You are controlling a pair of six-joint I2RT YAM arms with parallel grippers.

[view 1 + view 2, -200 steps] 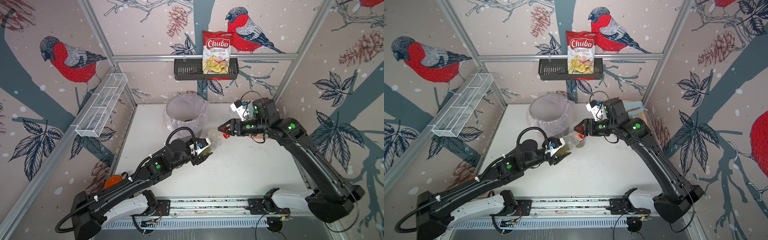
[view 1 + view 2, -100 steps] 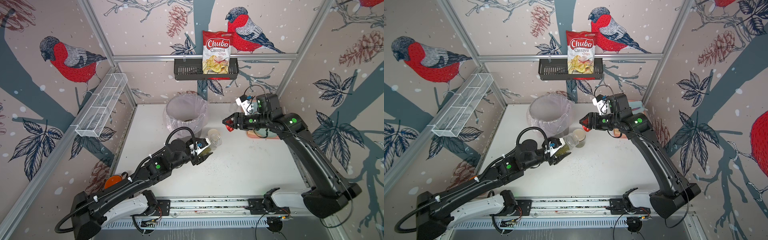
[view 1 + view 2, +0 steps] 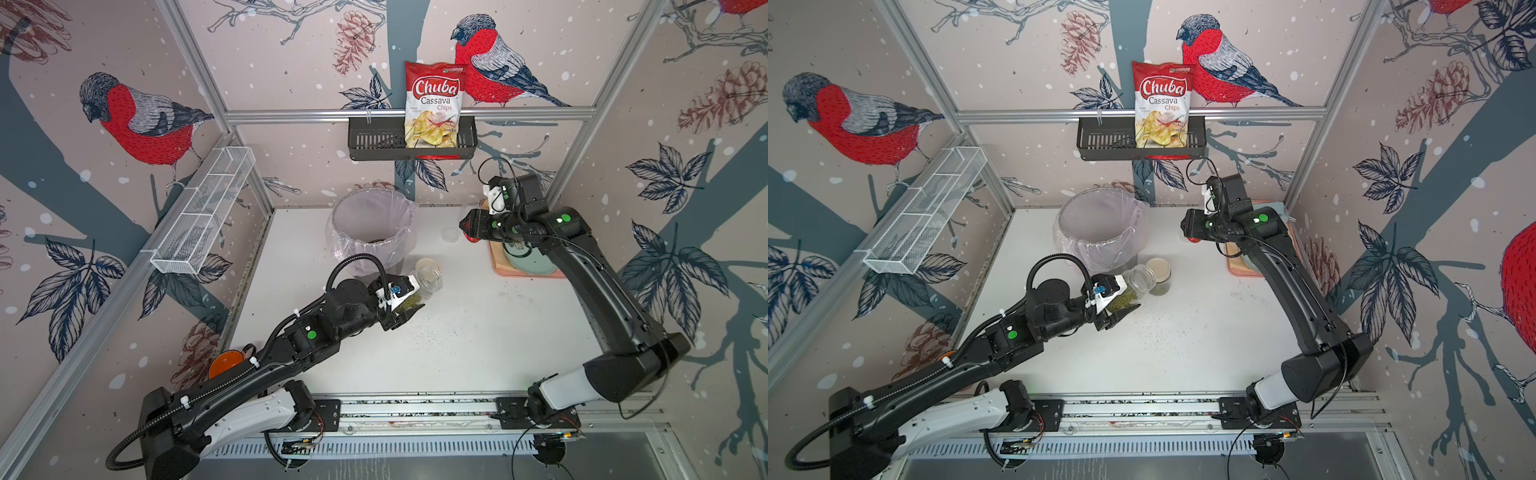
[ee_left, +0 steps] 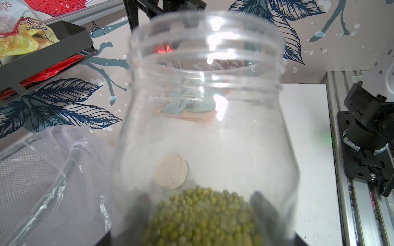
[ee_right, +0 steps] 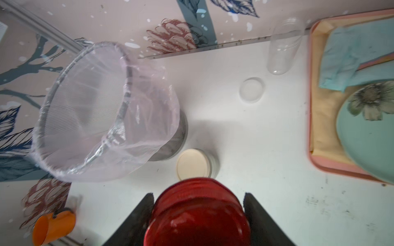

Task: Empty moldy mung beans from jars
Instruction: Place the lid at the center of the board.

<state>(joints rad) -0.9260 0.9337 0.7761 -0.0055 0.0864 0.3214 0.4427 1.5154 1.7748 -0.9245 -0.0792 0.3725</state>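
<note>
My left gripper [image 3: 406,306] [image 3: 1122,306] [image 4: 202,200] is shut on a lidless clear jar [image 3: 426,284] [image 3: 1136,284] [image 4: 204,106], held tilted above the table near the bin. Mung beans [image 4: 202,219] [image 3: 1122,300] lie heaped at the jar's bottom end between the fingers. Right behind it stands a jar with a beige lid [image 3: 1158,272] [image 5: 193,163]. My right gripper [image 3: 468,232] [image 3: 1188,235] [image 5: 198,198] is shut on a shiny red lid [image 5: 198,215], held in the air at the back right. An empty clear jar [image 5: 283,46] stands by the back wall.
The grey bin with a clear liner [image 3: 374,220] [image 5: 96,112] stands at the back centre. A clear lid [image 3: 451,235] [image 5: 252,89] lies on the table. A pink tray [image 3: 498,266] [image 5: 311,127] holds a teal plate and cloth. An orange cup [image 3: 226,363] lies at the left edge.
My right gripper has carried the red lid away from the left-held jar, toward the back right. The left arm and its jar have stayed put.
</note>
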